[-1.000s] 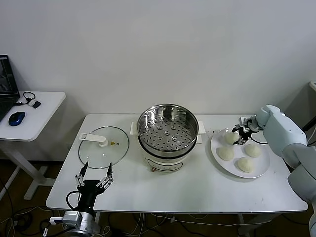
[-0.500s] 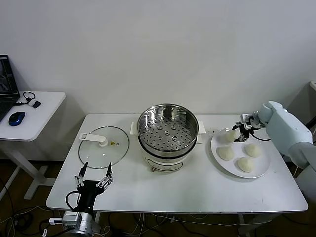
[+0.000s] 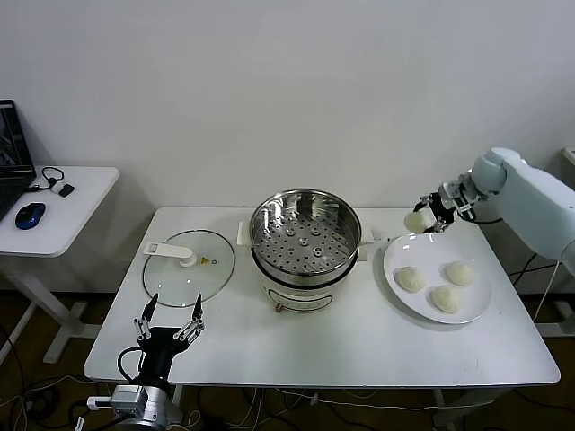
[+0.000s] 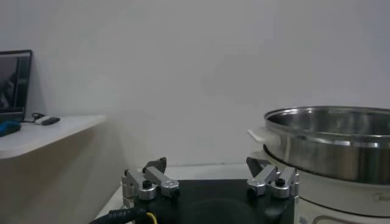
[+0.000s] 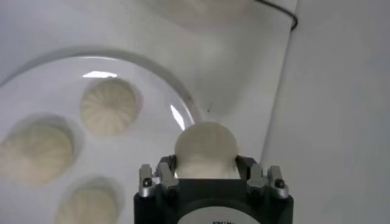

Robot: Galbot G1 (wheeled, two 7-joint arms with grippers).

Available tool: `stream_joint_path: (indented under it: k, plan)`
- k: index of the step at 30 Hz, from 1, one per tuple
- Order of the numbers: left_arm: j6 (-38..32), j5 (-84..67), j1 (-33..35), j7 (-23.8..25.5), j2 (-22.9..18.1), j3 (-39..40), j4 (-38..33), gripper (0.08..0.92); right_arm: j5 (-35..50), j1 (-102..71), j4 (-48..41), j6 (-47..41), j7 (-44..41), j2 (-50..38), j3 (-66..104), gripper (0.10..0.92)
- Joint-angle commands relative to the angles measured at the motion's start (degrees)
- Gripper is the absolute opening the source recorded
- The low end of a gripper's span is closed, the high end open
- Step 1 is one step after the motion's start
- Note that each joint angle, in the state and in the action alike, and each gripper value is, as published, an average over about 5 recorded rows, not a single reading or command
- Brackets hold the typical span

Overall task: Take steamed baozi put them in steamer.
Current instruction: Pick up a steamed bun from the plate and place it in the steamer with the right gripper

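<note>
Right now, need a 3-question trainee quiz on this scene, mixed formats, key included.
1. How many steamed baozi lie on the plate?
2. True or false: the steamer already holds a bun.
3. Which end effector grips a bun: A) left end effector B) right end effector?

Key:
1. Three; a fourth is held off the plate.
2. False; only its perforated floor shows.
3. B; the left one sits open at the table's near edge.

A lab or office room: plain white wall, white table (image 3: pixel 359 355), side desk (image 3: pixel 63 211) with mouse (image 3: pixel 30 215).
</note>
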Motion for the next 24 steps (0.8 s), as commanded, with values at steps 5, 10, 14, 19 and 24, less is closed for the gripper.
stream_joint_path:
  k: [5, 10, 14, 19, 24]
  plan:
    - [0.2, 0.6, -0.1, -0.2, 0.0, 0.6, -0.7, 0.823, 8.7, 24.3, 15.8, 6.0, -0.4, 4.6, -20.4, 0.658]
    - [0.2, 0.8, 0.1, -0.2, 0.1, 0.9, -1.3, 0.823, 8.2, 25.8, 15.6, 7.5, -0.4, 10.6, -21.1, 0.659]
    - [0.2, 1.0, -0.3, -0.2, 0.1, 1.2, -1.4, 0.823, 6.8, 24.9, 14.1, 8.5, -0.3, 15.7, -21.3, 0.657]
    - [0.3, 1.2, -0.9, -0.2, 0.2, 1.9, -1.4, 0.823, 4.5, 21.8, 11.1, 9.3, -0.4, 22.4, -21.3, 0.659]
    - [0.6, 1.8, -2.0, -0.8, 0.2, 3.0, -1.3, 0.823, 1.2, 18.0, 6.8, 10.3, -0.2, 27.9, -21.0, 0.658]
